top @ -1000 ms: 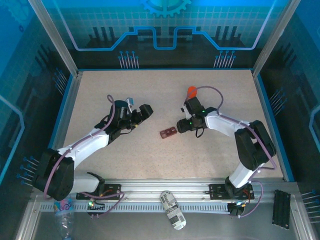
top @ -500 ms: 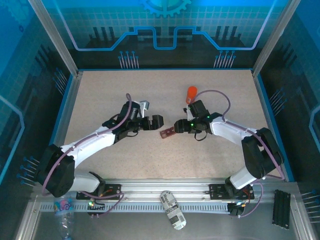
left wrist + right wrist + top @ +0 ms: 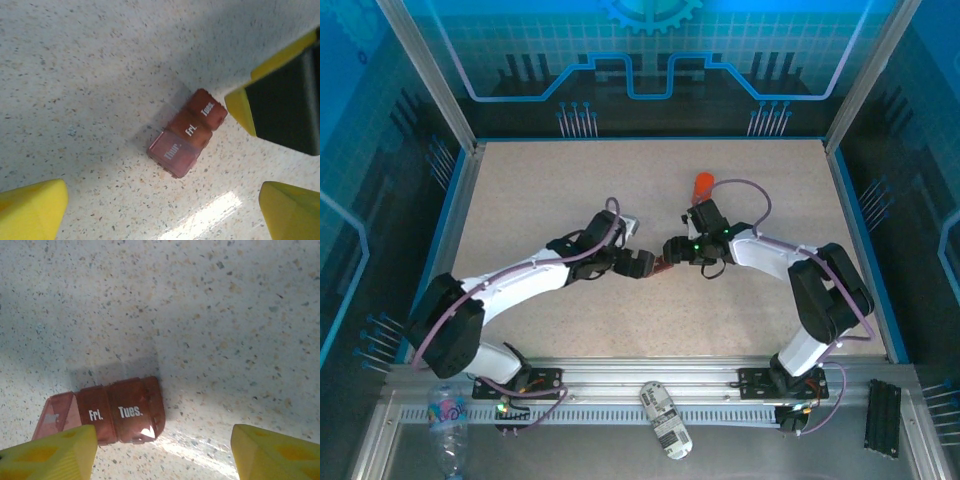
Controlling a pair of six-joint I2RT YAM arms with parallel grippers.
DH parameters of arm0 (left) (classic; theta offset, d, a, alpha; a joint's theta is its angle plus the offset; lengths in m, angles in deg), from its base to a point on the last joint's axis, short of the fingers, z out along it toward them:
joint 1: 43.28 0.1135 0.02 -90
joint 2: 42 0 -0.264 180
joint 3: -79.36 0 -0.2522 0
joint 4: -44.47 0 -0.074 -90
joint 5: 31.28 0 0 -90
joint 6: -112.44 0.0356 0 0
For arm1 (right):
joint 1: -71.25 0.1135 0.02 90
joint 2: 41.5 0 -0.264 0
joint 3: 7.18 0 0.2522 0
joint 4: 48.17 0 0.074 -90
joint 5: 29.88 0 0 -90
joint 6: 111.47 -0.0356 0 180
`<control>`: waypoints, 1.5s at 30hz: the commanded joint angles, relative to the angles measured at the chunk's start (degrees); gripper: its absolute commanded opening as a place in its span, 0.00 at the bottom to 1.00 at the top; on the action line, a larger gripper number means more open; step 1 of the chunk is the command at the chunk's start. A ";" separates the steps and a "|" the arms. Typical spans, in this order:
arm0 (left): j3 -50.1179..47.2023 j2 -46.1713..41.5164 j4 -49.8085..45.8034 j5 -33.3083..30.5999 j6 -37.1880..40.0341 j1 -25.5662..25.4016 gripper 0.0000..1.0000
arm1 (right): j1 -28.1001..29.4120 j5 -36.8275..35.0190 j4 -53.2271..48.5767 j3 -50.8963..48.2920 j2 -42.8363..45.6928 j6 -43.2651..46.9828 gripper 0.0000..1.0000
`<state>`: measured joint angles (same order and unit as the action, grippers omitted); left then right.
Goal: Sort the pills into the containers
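The containers are one small red-brown tray (image 3: 187,134) lying flat on the speckled table, its lids marked Thur, Fri. and Tues. From above, the tray (image 3: 659,266) shows as a sliver between the two gripper heads. My left gripper (image 3: 160,215) is open, its yellow fingertips (image 3: 31,210) wide apart just short of the tray's Thur end. My right gripper (image 3: 160,455) is open too, and the tray (image 3: 115,412) lies beside its left fingertip (image 3: 50,455). An orange bottle (image 3: 703,184) stands behind the right gripper (image 3: 676,250). Pills are out of view.
The right gripper's black and yellow finger (image 3: 280,100) crowds the left wrist view at the tray's Tues. end. Blue walls (image 3: 455,210) bound the table. Off the table at the near rail lie a white bottle (image 3: 665,420), a plastic bottle (image 3: 448,415) and a black block (image 3: 882,418).
My left arm has swung right and forward until its open gripper reaches the tray. The right gripper has shifted slightly left towards the tray. The tray has barely moved.
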<state>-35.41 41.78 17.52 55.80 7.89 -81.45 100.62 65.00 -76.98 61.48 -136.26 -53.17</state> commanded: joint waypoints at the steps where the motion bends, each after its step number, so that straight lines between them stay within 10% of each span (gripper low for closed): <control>1: 2.38 2.51 -2.46 -4.10 5.77 -2.00 0.99 | 1.61 -3.45 -1.97 2.24 -1.56 0.91 0.72; 45: 9.53 14.52 -7.01 -13.33 6.47 0.79 0.99 | 3.33 -6.64 -2.52 2.37 -8.55 1.71 0.71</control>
<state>-27.11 56.73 12.30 42.45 15.15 -81.80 103.24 59.71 -77.66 64.14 -142.40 -51.93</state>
